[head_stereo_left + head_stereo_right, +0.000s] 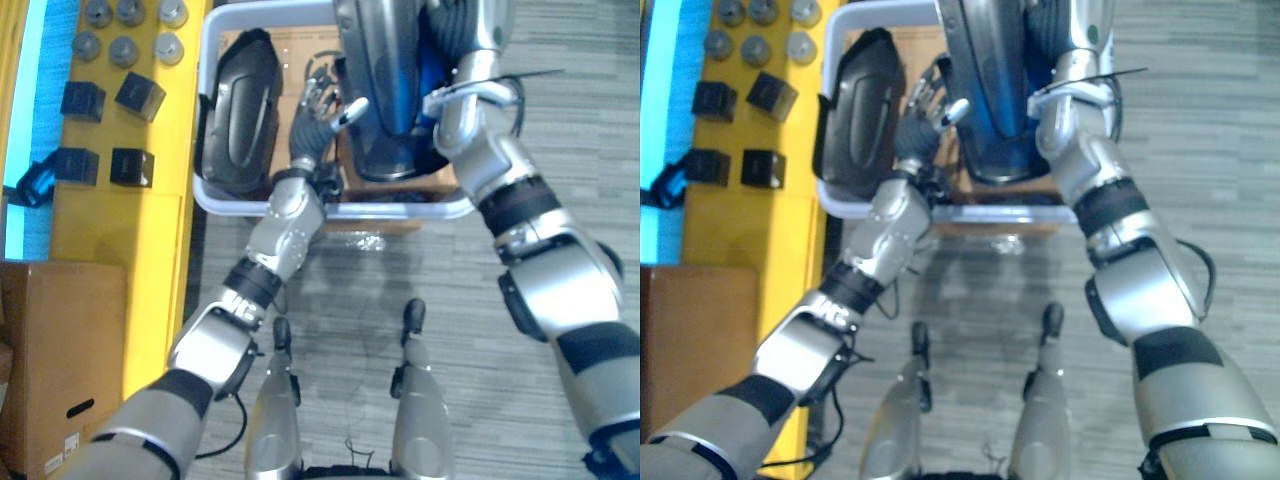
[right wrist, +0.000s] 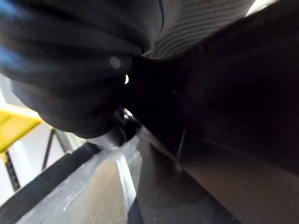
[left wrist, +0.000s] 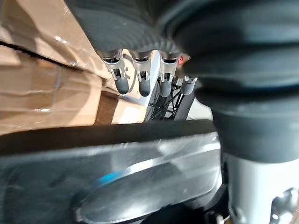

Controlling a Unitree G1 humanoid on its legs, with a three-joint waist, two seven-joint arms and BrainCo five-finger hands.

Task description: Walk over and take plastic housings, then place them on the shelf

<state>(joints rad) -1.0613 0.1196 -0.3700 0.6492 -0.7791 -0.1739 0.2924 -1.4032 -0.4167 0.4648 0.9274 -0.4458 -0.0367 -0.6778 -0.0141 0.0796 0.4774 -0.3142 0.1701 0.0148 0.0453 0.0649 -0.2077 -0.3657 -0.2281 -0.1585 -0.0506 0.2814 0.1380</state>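
- Pale plastic bin (image 1: 330, 208) sits on the grey carpet floor (image 1: 560, 150) straight ahead, with a cardboard sheet (image 1: 300, 45) lining its bottom.
- Black plastic housing (image 1: 240, 110) lies in the left part of the bin, leaning on the left wall.
- Second housing (image 1: 385, 90), dark and glossy with a blue sheen, stands in the right part of the bin and reaches above the rim.
- Left hand (image 1: 320, 105) is inside the bin between the two housings, fingers (image 3: 140, 81) straight and spread, holding nothing.
- Its thumb points at the second housing's edge; cannot tell if it touches.
- Left wrist view: dark fingertips hang over the cardboard, with a black housing surface close in front.
- Right arm reaches in beside the second housing from the right.
- Right hand (image 2: 70, 60) shows its dark ribbed cover pressed close to a dark housing wall; fingers are hidden, so cannot tell if it grips.
- Yellow surface (image 1: 150, 230) runs just left of the bin, carrying black cubes (image 1: 140, 95) and grey round parts (image 1: 125, 50).
- Brown cardboard box (image 1: 60, 350) is at the near left, beside the yellow surface.
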